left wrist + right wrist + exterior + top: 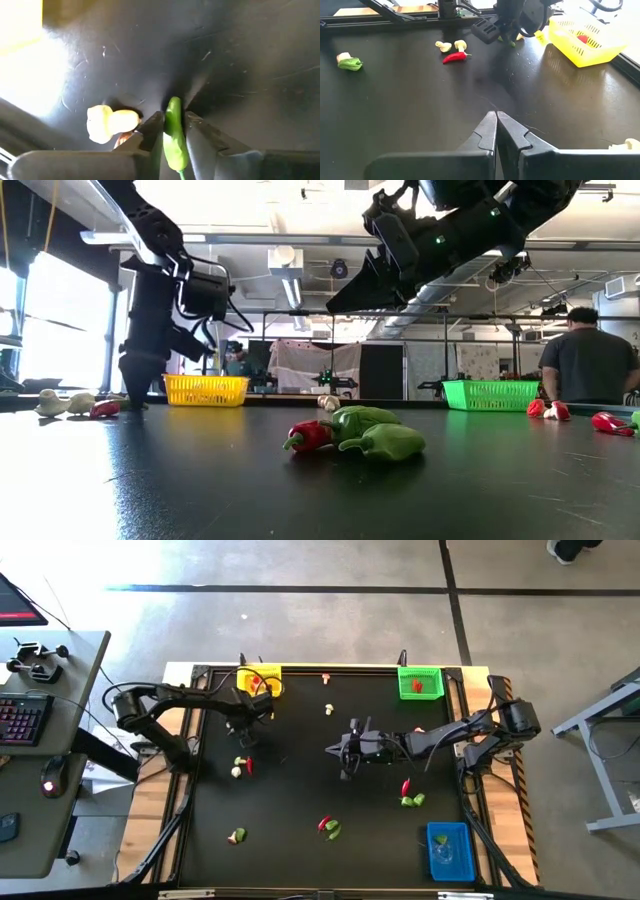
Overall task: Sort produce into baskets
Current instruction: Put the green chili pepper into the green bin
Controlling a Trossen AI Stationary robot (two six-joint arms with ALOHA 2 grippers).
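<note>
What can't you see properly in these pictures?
- Inside the blue basket: high view, contents too small to tell.
- The green pepper in the left gripper: left wrist view, its lower end runs off the picture's edge.
- A cream bulb: right wrist view, cut off by the edge.
- The right gripper is shut, holding nothing.

No readable text or labels.

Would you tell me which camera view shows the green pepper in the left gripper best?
The left wrist view: the green pepper fills the gap between the left gripper's fingers. The right wrist view shows only a green speck; the high and low views hide it.
</note>
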